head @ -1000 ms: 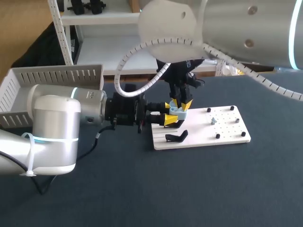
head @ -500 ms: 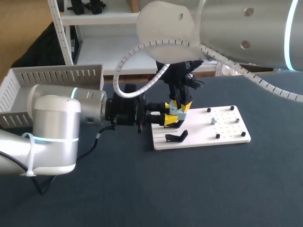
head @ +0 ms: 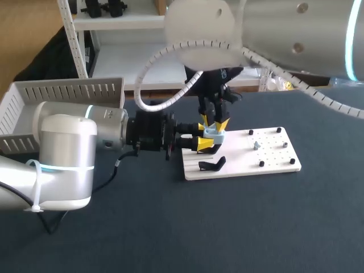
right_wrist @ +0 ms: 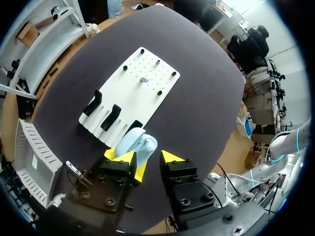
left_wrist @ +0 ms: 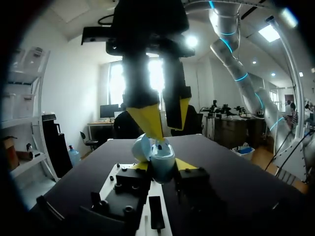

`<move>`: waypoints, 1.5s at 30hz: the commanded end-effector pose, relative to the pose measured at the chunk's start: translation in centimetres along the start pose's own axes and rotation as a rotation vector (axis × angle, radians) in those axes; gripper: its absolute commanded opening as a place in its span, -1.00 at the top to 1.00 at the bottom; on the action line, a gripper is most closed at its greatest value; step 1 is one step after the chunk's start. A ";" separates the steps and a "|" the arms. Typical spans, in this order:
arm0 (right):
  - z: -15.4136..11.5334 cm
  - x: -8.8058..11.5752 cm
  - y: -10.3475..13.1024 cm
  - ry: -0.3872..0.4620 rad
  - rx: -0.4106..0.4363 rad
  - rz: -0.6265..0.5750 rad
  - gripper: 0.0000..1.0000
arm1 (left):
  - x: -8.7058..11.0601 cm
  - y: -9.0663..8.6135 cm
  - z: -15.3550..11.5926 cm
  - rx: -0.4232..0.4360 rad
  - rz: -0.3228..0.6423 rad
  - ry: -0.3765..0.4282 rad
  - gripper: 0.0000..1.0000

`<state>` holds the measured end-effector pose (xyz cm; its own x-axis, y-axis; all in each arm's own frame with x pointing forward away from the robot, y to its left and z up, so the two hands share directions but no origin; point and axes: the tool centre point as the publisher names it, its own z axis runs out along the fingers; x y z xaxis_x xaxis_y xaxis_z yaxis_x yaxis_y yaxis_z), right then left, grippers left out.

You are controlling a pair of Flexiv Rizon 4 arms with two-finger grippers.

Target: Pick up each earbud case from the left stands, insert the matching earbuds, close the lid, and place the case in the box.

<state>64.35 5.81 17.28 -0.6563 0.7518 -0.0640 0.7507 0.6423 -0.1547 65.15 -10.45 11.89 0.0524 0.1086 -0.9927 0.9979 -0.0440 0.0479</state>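
Observation:
A light-blue earbud case [head: 214, 135] with its lid up is held just above the white board's [head: 244, 160] far-left part; my left gripper [head: 203, 143] is shut on it from the left. In the left wrist view the case [left_wrist: 161, 158] sits between the left gripper's [left_wrist: 162, 166] yellow tips, lid [left_wrist: 141, 147] tilted back. My right gripper [head: 213, 121] hangs straight over the case, fingers apart, nothing seen between them. From the right wrist, the case [right_wrist: 139, 141] lies just ahead of the right gripper [right_wrist: 146, 158]. A small pale earbud [head: 256, 145] rests on the board.
Black stands [head: 211, 165] stick up at the board's left end, and black pegs [head: 261, 163] dot its right half. A white slatted crate [head: 62, 94] stands at the table's far left. Dark tabletop spreads in front of the board.
The right gripper's fingers have spread apart and it has lifted slightly above the case. The left gripper and the case have stayed where they were.

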 end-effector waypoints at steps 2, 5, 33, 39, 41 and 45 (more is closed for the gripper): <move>-1.5 -0.3 -2.8 0.043 -0.108 -0.002 0.38 | 0.0 0.1 0.1 -0.001 0.000 0.002 1.00; -2.2 -1.3 -3.6 0.064 -0.183 -0.035 0.34 | 0.0 0.1 0.1 -0.001 0.000 0.002 1.00; -0.3 -11.2 -7.8 0.035 -0.407 -0.328 0.29 | -0.5 -1.1 0.8 -0.039 0.043 -0.027 1.00; 1.0 -11.0 -7.7 0.030 -0.407 -0.372 0.25 | -0.5 -1.3 0.9 -0.038 0.047 -0.024 1.00; 1.8 -11.0 -7.7 0.029 -0.404 -0.376 0.18 | -0.5 -1.3 0.9 -0.038 0.047 -0.024 1.00; 3.3 -11.5 -7.6 0.005 -0.383 -0.397 0.21 | -0.5 -1.3 0.9 -0.038 0.047 -0.024 1.00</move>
<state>65.92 -8.10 16.93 -0.8949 0.4429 -0.0543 0.4257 0.8839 0.1938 63.96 -11.21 12.31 0.0959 0.0846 -0.9918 0.9953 -0.0202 0.0945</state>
